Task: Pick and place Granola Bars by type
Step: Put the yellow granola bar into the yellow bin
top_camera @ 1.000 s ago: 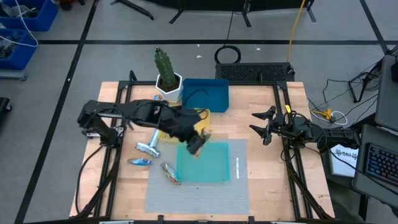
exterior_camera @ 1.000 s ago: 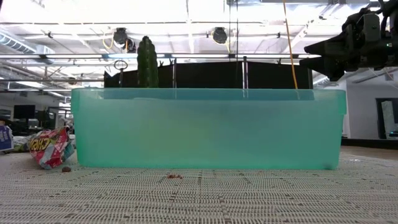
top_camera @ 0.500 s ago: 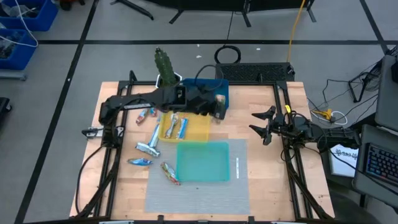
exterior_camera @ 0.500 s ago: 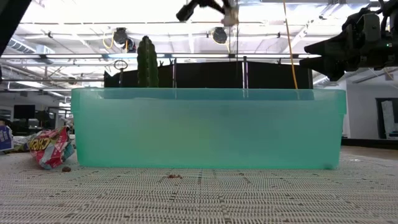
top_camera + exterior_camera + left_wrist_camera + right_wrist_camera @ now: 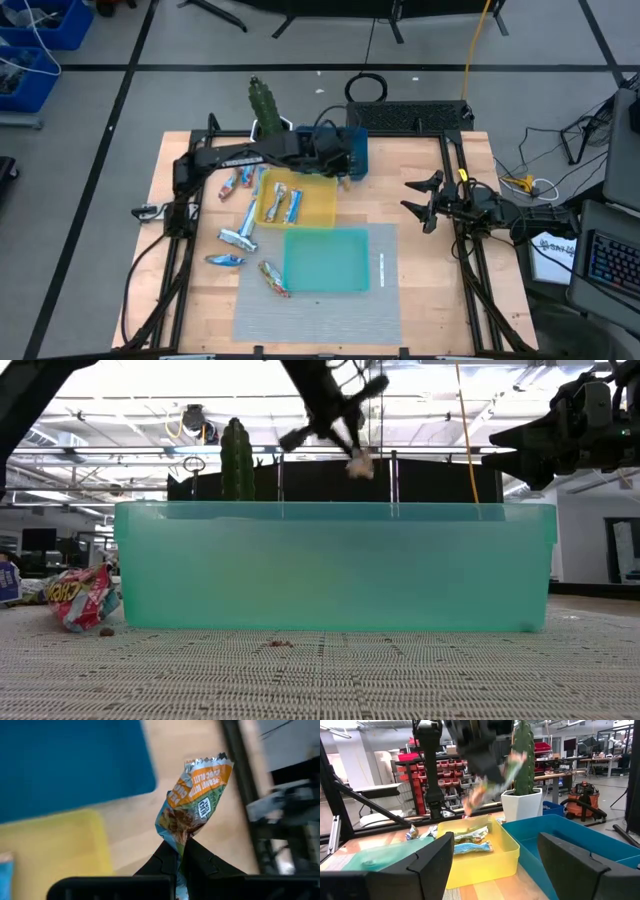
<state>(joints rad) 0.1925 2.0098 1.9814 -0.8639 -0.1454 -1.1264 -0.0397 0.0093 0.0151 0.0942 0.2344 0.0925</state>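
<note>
Bright overhead room lighting, soft shadows; wrist views blurred by motion

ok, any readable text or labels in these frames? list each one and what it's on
"PEANUT BUTTER": orange band on the granola bar pinched in the left gripper, partly legible, letters crumpled.
Small dark logo patch on the same wrapper: too small to read.
Red and white crumpled wrapper beside the teal tray, low view: bold yellow letters, too blurred to read.
Bars in the yellow tray: print too small to read.
Nothing else legible.
</note>
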